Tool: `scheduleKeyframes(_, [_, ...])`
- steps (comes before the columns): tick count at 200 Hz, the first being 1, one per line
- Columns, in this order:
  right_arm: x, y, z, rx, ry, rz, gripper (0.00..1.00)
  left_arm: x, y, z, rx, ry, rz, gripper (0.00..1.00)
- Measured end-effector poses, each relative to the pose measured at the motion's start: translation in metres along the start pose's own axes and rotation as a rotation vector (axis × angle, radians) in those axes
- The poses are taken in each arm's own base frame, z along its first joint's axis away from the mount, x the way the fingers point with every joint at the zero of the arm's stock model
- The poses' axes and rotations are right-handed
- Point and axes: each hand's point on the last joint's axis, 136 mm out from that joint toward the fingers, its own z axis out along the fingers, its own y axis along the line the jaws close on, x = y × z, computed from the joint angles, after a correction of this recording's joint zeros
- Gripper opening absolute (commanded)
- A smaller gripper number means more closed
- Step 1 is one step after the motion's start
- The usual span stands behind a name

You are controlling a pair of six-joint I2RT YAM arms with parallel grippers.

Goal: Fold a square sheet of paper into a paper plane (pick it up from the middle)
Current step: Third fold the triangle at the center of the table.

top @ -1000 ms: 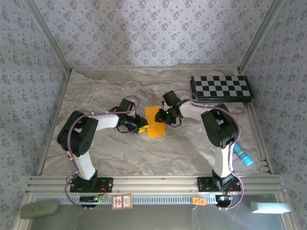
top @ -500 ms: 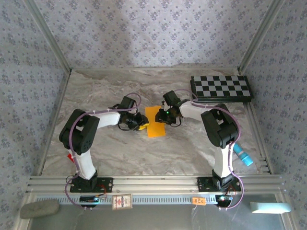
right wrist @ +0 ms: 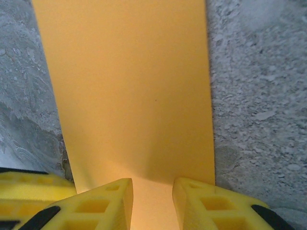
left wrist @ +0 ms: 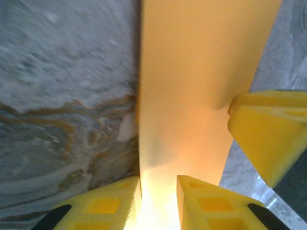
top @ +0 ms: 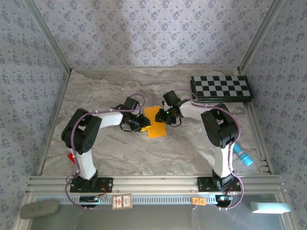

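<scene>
The square sheet of paper (top: 156, 125) lies in the middle of the table as an orange-yellow oblong, seemingly folded in half. My left gripper (top: 143, 122) sits low at its left edge and my right gripper (top: 163, 117) at its upper right edge. In the left wrist view the paper (left wrist: 192, 86) runs between the left gripper's (left wrist: 158, 194) yellow fingers, which stand a little apart; a finger of the right gripper (left wrist: 268, 134) shows beside it. In the right wrist view the paper (right wrist: 129, 86) lies flat and passes between the right gripper's (right wrist: 152, 196) slightly parted fingers. No pinch is visible.
A black-and-white checkerboard (top: 221, 87) lies at the back right. A blue object (top: 243, 156) rests by the right rail, and a small red piece (top: 71, 157) shows near the left arm. Patterned walls and metal rails bound the marbled table (top: 120, 153).
The left gripper has slid a little to the right, further onto the paper's left edge, and its jaws have narrowed slightly. The right gripper stays put and the paper has turned slightly.
</scene>
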Motion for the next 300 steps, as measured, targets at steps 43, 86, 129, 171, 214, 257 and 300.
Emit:
scheduleKeyframes(43, [0.0, 0.0, 0.0, -0.005, 0.005, 0.002, 0.32, 0.008, -0.007, 0.001, 0.043, 0.035, 0.014, 0.23])
scheduleKeyframes(86, [0.0, 0.0, 0.0, -0.011, 0.007, 0.004, 0.32, 0.008, -0.006, 0.003, 0.054, 0.031, 0.013, 0.23])
scheduleKeyframes(129, [0.0, 0.0, 0.0, -0.015, 0.009, 0.007, 0.33, 0.001, -0.003, 0.001, 0.064, 0.012, -0.007, 0.2])
scheduleKeyframes(171, [-0.001, 0.0, 0.0, -0.021, 0.009, 0.007, 0.34, -0.003, -0.003, -0.001, 0.071, 0.002, -0.028, 0.1])
scheduleKeyframes(214, [-0.002, 0.004, -0.003, -0.051, -0.016, -0.013, 0.46, -0.003, -0.003, -0.001, 0.068, 0.003, -0.043, 0.04])
scheduleKeyframes(257, [-0.015, 0.01, -0.041, -0.005, -0.158, -0.166, 0.71, -0.005, 0.001, -0.003, 0.062, 0.003, -0.088, 0.04])
scheduleKeyframes(300, [-0.022, 0.024, -0.077, 0.019, -0.309, -0.398, 0.85, -0.005, 0.0, -0.005, 0.07, 0.008, -0.135, 0.04])
